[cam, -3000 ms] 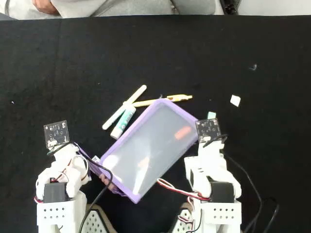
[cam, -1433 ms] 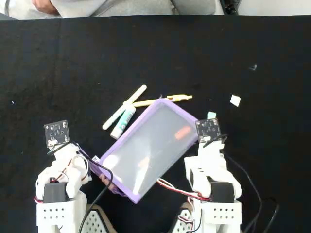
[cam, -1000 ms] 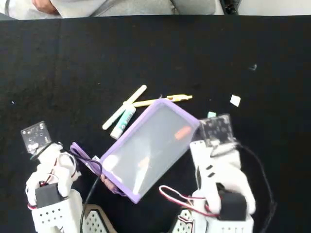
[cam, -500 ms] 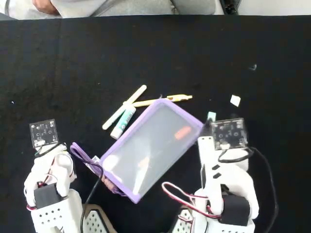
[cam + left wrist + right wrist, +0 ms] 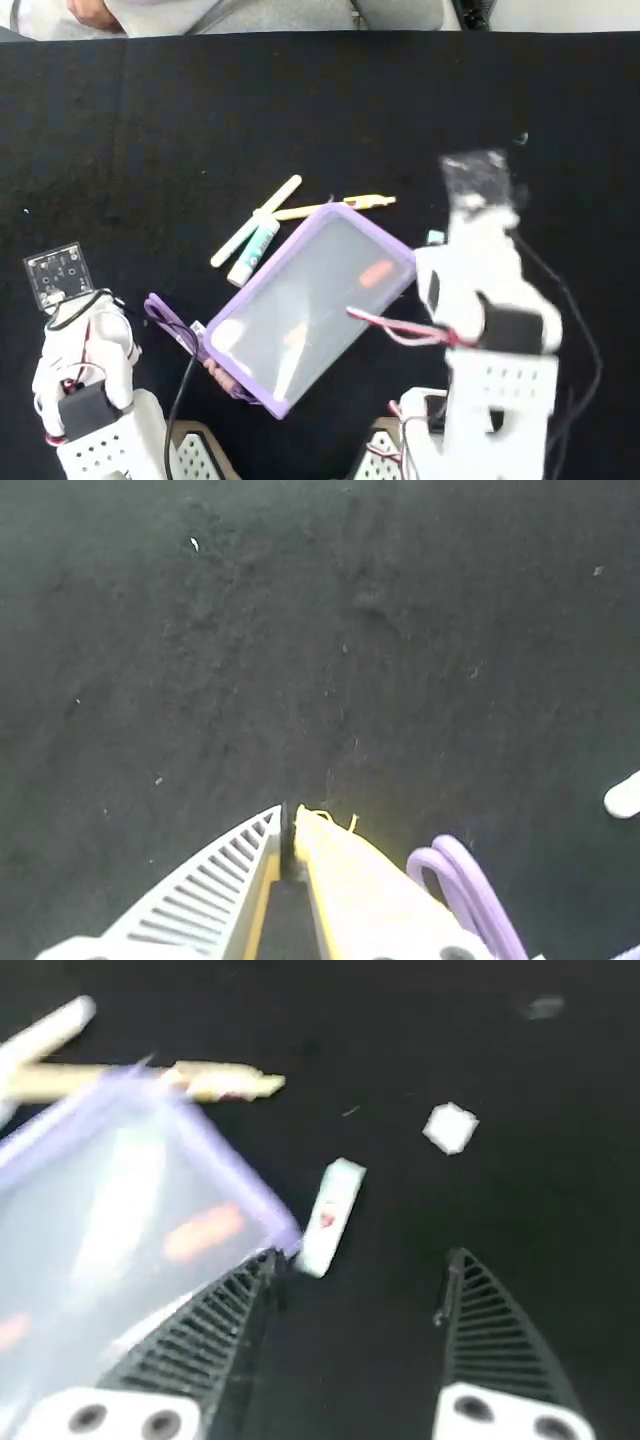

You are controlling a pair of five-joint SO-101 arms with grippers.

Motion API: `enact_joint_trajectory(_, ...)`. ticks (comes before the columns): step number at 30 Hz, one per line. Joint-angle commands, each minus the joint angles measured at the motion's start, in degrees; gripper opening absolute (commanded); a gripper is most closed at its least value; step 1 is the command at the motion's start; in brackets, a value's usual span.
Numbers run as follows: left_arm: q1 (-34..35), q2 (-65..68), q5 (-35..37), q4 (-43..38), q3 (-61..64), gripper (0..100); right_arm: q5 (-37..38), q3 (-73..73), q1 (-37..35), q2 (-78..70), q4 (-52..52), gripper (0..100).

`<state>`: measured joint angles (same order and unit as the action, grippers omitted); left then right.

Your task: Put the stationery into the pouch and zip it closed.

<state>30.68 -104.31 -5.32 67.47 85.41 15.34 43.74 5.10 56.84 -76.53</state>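
A purple pouch (image 5: 300, 310) with a translucent face lies slanted between the two arms, and its purple strap (image 5: 170, 322) trails toward the left arm (image 5: 80, 350). Beyond its far edge lie a white-and-green marker (image 5: 255, 222), a teal-capped stick (image 5: 252, 253) and a yellow pen (image 5: 340, 206). The right arm (image 5: 480, 270) is raised beside the pouch's far right corner. My right gripper (image 5: 362, 1260) is open above a small mint eraser (image 5: 330, 1215), with the pouch corner (image 5: 250, 1195) next to it. My left gripper (image 5: 290, 825) is shut on nothing over bare cloth, beside the strap (image 5: 460, 880).
A small white scrap (image 5: 450, 1127) lies past the mint eraser on the black cloth (image 5: 150, 130). A white marker end (image 5: 622, 795) shows in the left wrist view. A person's sleeve (image 5: 200, 12) sits beyond the table's far edge. Cables run from both arm bases.
The right arm rose and swung away from its base, out past the pouch's far right corner. The left arm shifted left, away from the pouch. Pouch and pens have not moved.
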Motion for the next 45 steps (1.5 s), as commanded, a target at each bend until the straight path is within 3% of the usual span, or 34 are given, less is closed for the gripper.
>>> enact_joint_trajectory(1, 0.92, -0.18, 0.88, -0.62, -4.53, 3, 5.63, -14.55, -9.93, -8.04, -10.29, 25.5)
enact_joint_trajectory(4, 5.58, -0.18, 2.37, -1.14, -3.21, 3, 7.56, -20.26, -21.01, -9.01, -16.53, 25.5)
enact_joint_trajectory(7, 14.73, -0.18, 4.66, -5.27, -0.75, 3, 7.65, -22.46, -32.44, -9.01, -19.87, 25.5)
enact_joint_trajectory(14, 32.84, -0.18, 4.4, -16.7, 9.63, 3, 7.56, -16.57, -56.44, -9.36, -18.73, 25.5)
enact_joint_trajectory(17, 41.19, -0.18, 4.48, -21.45, 11.91, 3, 7.56, -12.79, -60.22, -9.36, -15.3, 25.4)
enact_joint_trajectory(22, 52.97, -0.18, 4.84, -22.15, 11.91, 3, 7.65, -5.67, -60.57, -9.45, -4.92, 25.4)
enact_joint_trajectory(27, 53.93, -0.18, 4.92, -19.25, 11.91, 3, 7.47, -0.22, -60.66, -9.54, 3.16, 25.4)
enact_joint_trajectory(31, 49.71, -0.18, 4.84, -17.23, 11.91, 3, 7.21, 3.82, -61.01, -9.54, 7.03, 25.4)
enact_joint_trajectory(37, 47.43, -0.18, 4.57, -16.44, 11.91, 3, 5.27, 6.11, -70.15, -9.89, 13.19, 25.4)
enact_joint_trajectory(45, 47.52, -0.18, 4.57, -16.26, 11.91, 3, 0.62, -1.71, -71.82, -31.6, 21.98, 25.4)
